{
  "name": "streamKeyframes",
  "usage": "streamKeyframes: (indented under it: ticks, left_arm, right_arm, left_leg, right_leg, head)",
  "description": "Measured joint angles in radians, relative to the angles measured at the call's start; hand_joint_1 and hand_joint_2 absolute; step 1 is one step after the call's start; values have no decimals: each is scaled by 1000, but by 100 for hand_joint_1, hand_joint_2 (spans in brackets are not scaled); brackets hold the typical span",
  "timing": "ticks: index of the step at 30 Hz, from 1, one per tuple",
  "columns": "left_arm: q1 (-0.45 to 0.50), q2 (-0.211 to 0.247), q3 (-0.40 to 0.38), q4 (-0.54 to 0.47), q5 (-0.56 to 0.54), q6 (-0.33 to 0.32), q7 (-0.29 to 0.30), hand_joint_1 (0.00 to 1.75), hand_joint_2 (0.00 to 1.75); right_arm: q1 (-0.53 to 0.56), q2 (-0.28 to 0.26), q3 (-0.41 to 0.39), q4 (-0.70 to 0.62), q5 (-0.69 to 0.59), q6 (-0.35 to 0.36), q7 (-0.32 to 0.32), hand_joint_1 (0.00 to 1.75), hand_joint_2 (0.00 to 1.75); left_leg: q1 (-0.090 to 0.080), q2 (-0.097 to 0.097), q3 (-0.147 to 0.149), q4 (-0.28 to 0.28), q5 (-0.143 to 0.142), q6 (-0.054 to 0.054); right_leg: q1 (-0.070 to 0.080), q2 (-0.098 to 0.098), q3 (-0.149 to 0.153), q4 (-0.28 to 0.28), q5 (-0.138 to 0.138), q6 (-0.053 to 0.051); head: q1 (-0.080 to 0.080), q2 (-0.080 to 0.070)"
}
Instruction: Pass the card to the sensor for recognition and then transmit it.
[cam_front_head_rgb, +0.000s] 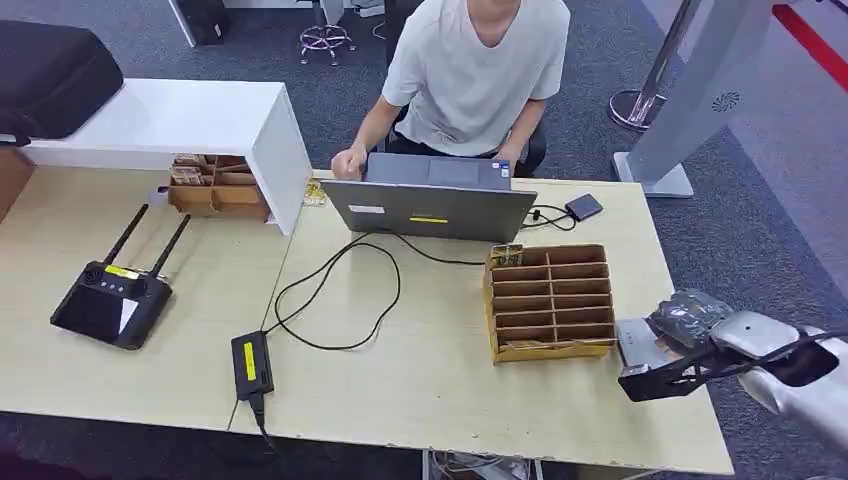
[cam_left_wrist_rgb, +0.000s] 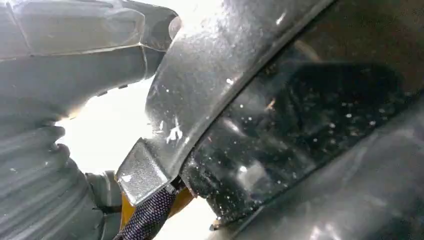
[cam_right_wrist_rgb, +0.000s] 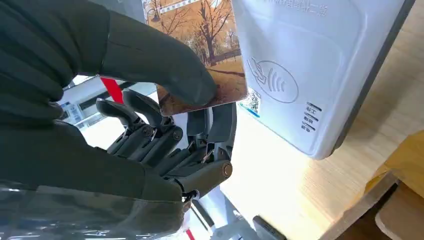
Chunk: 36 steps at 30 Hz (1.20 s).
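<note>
My right hand (cam_right_wrist_rgb: 150, 125) pinches a card (cam_right_wrist_rgb: 210, 55) printed with autumn trees between its thumb and fingers. The card's edge lies over the face of the white sensor (cam_right_wrist_rgb: 300, 75), next to its contactless symbol. In the head view the right hand (cam_front_head_rgb: 690, 315) hovers at the table's right edge over the grey sensor (cam_front_head_rgb: 640, 345), just right of a wooden card organiser (cam_front_head_rgb: 548, 300). My left hand (cam_left_wrist_rgb: 45, 100) appears as a grey ribbed cover and thumb against dark blurred shapes; its fingers are hidden.
A person (cam_front_head_rgb: 475, 70) sits behind an open laptop (cam_front_head_rgb: 430, 205) at the far side of the table (cam_front_head_rgb: 420, 370). A cable runs to a power adapter (cam_front_head_rgb: 251, 365). A remote controller (cam_front_head_rgb: 112, 300) lies at left, below a white shelf (cam_front_head_rgb: 190, 115).
</note>
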<state>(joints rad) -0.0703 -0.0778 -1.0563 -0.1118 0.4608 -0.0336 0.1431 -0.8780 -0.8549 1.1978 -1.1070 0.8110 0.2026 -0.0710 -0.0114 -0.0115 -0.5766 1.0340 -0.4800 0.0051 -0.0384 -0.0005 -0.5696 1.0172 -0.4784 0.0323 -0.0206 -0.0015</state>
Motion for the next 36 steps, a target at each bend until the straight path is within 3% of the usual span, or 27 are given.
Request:
streamKeyframes:
  ticks: [16, 22, 26, 36]
  left_arm:
    - [0, 0, 0, 0, 3, 2, 0, 0, 175]
    - [1, 0, 0, 0, 10, 5, 0, 0, 175]
    - [1, 0, 0, 0, 10, 5, 0, 0, 175]
    - [1, 0, 0, 0, 10, 5, 0, 0, 175]
  right_arm:
    - [6, 2, -13, -1, 16, -12, -4, 175, 175]
    - [-27, 3, -79, -53, 100, -215, 39, 175, 175]
    - [-28, -1, -164, -113, 168, -328, 43, 175, 175]
    - [70, -4, -378, -211, 317, -483, 58, 175, 175]
  left_leg:
    - [0, 0, -1, 0, 0, 0]
    - [0, 0, -1, 0, 0, 0]
    - [0, 0, -1, 0, 0, 0]
    - [0, 0, -3, 0, 0, 0]
  right_leg:
    - [0, 0, 0, 0, 0, 0]
    - [0, 0, -1, 0, 0, 0]
    - [0, 0, -1, 0, 0, 0]
    - [0, -1, -1, 0, 0, 0]
  head:
    - [0, 0]
    - [0, 0]
    - [0, 0]
    - [0, 0]
